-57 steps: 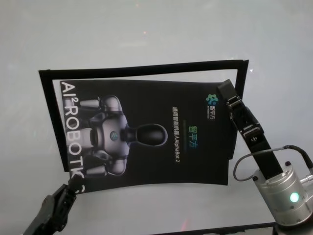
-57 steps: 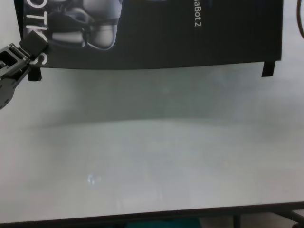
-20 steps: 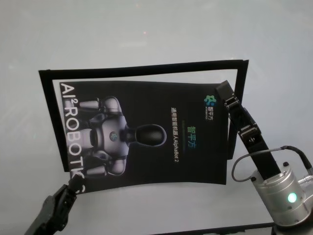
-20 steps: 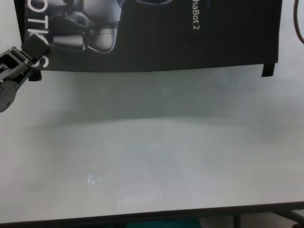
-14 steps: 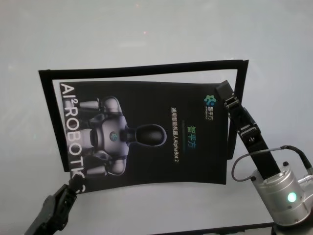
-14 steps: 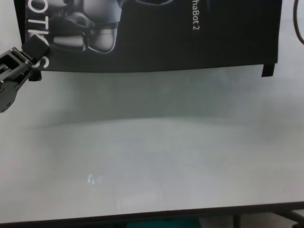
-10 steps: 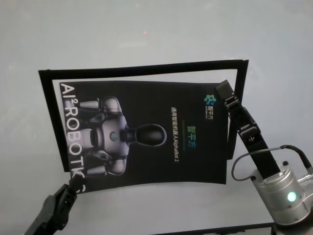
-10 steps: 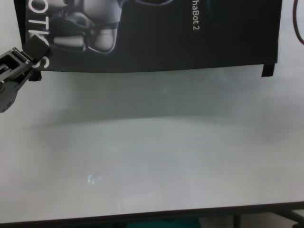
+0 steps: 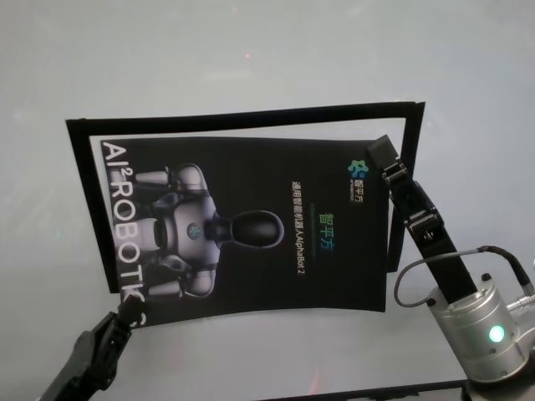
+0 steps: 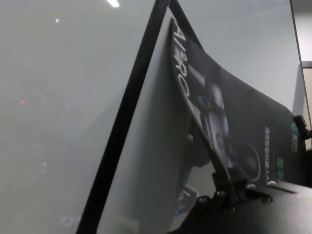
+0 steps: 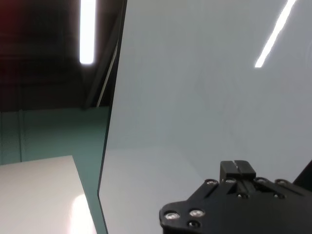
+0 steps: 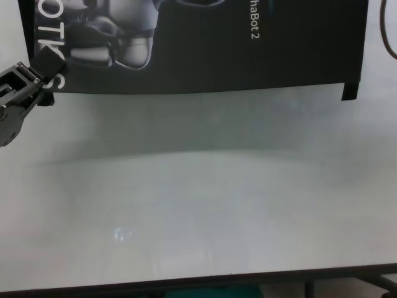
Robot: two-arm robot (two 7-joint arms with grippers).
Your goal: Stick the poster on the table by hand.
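poster held up at two corners

we see the poster [image 9: 251,225] held up above the white tabletop [image 9: 251,50] by both our grippers, inside a thin black frame outline [image 9: 242,119] that runs along its far, left and right sides. the sheet sits toward the near half of the tabletop, its big white letters running along the left edge and the silver-grey robot figure in the middle. in the left wrist view the lettered edge of the poster [image 10: 214,107] curves up off the surface rather than lying flat.

our left end effector [image 9: 125,316] reaches in from the near left corner of the tabletop, its black tip gripping the poster's near left corner by the last letters; in the chest view the same end effector [image 12: 38,68] holds that corner. its fingers are closed on the sheet.

our right end effector [image 9: 383,154] comes in from the near right, its black block tip resting at the poster's far right corner, beside the small green logo. its fingers sit together, gripping that corner.

a small black tape strip [image 12: 350,91] sticks out at the poster's near right corner.
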